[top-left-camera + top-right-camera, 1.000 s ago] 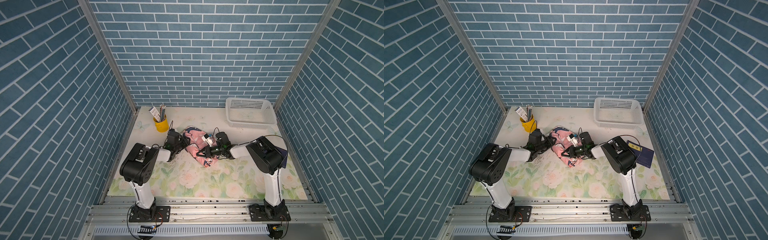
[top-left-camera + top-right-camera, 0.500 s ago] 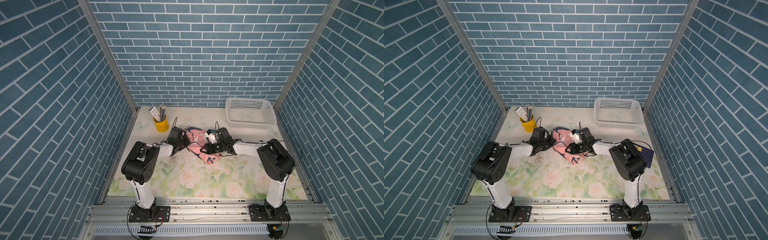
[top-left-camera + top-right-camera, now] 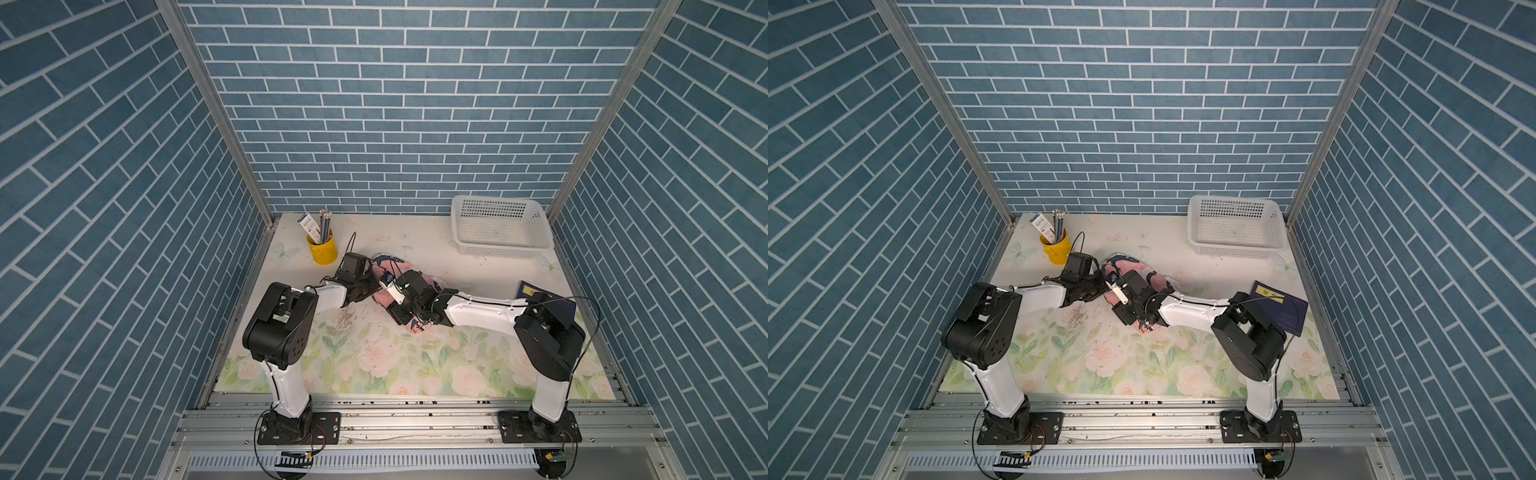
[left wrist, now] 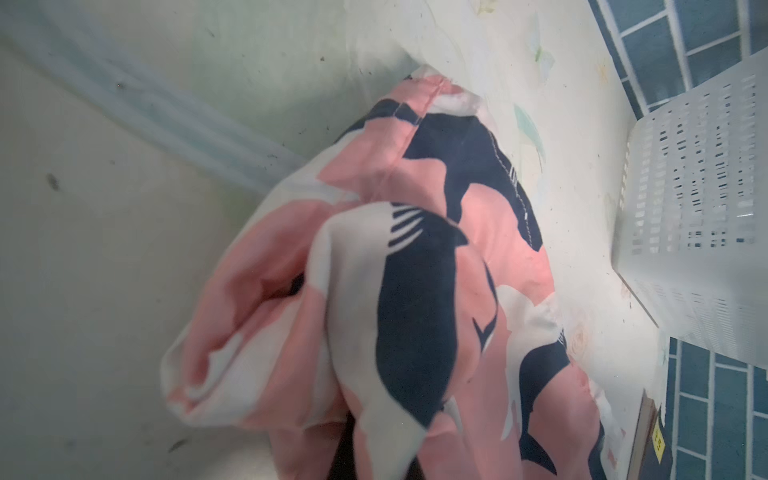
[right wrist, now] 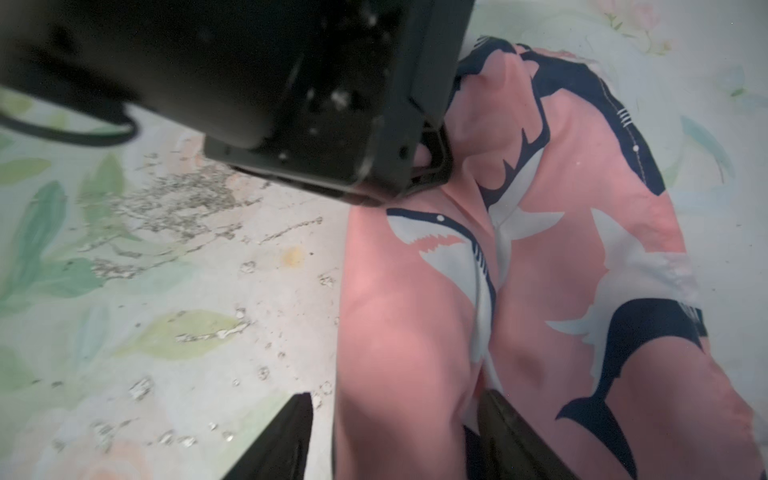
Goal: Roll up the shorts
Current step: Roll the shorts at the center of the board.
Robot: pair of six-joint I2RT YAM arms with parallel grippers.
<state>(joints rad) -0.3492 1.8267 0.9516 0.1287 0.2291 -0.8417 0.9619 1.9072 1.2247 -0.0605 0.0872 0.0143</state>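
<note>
**Roll in progress.** The bundled shorts (image 3: pixel 385 266) lie at the centre of both top views, on the surface (image 3: pixel 374 365) between two arms. Within the last second the left end effector (image 5: pixel 430 160) has closed on a fold at the bundle's edge. The right end effector (image 5: pixel 397 399) has let go, its fingers now apart astride the cloth. This looks like a grip handover partway through the roll. Count: one pair of shorts, one yellow cup (image 3: pixel 322 253), one white basket (image 3: pixel 503 249), one dark booklet (image 3: pixel 524 289).
</note>
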